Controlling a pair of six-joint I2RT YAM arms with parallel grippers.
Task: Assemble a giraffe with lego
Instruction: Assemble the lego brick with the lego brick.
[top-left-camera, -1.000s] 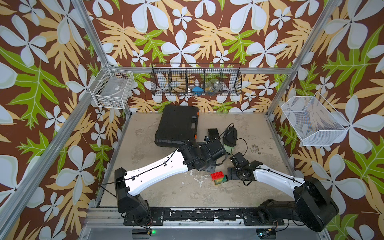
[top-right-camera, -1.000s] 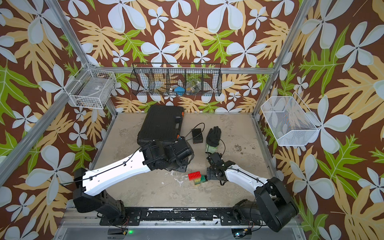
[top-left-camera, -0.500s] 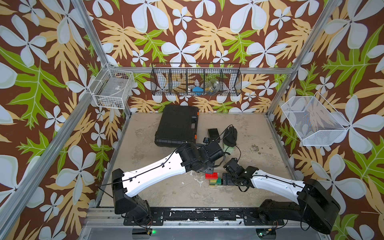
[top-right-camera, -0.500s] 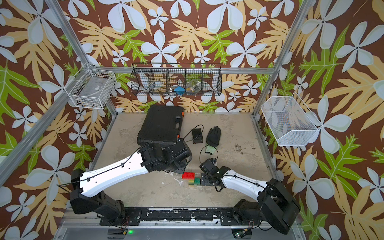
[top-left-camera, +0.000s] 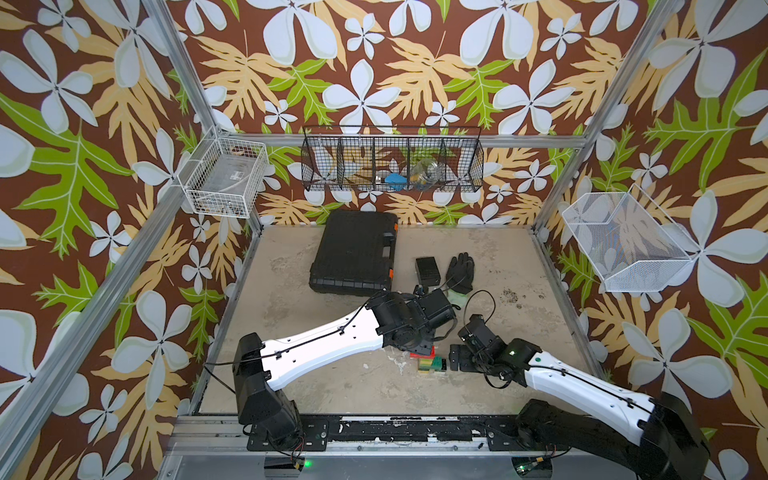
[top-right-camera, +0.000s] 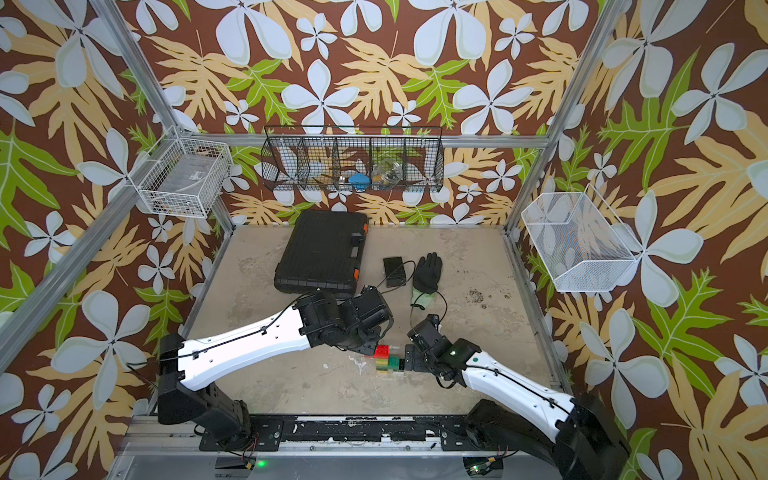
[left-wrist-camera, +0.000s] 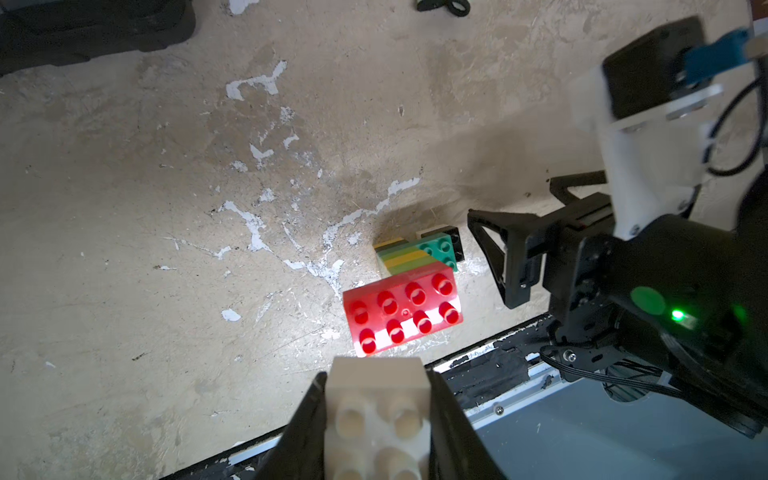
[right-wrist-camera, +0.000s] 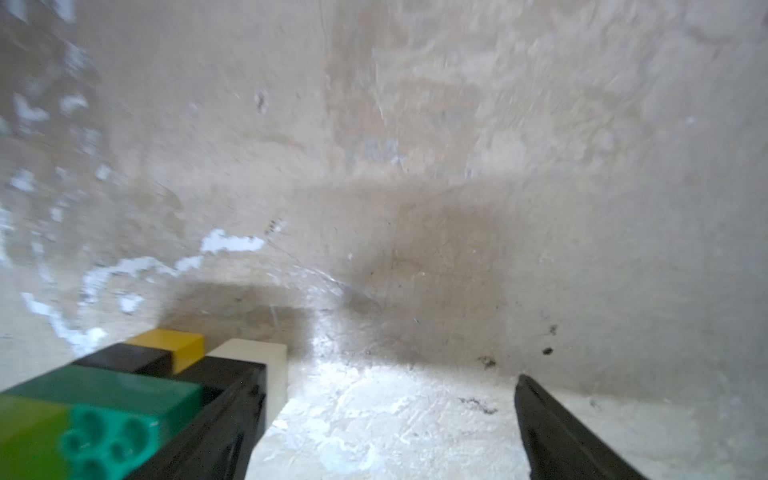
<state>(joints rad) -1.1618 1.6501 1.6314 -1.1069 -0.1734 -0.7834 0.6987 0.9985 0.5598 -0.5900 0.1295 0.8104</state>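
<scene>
The giraffe (top-left-camera: 428, 365) stands upright at the front middle of the table: black-and-yellow and black-and-white legs, dark green body (left-wrist-camera: 440, 249), striped lime-and-yellow neck (top-right-camera: 380, 365). A red brick (left-wrist-camera: 401, 313) tops the neck. My left gripper (left-wrist-camera: 377, 376) hangs just above and behind the red brick, shut on a white lego brick (left-wrist-camera: 378, 411). My right gripper (right-wrist-camera: 387, 376) is open, with only bare table between its fingers. Its one finger (right-wrist-camera: 232, 415) is just beside the black-and-white leg (right-wrist-camera: 257, 374), on the giraffe's right side.
A black case (top-left-camera: 353, 253) lies at the back, with a small black box (top-left-camera: 427, 268) and a black glove (top-left-camera: 460, 270) to its right. A cable loops between the arms. Wire baskets hang on the walls. The front rail (left-wrist-camera: 498, 365) runs close to the giraffe.
The giraffe and my right gripper have shifted a little to the left, under my left gripper. My left gripper still holds the white brick.
</scene>
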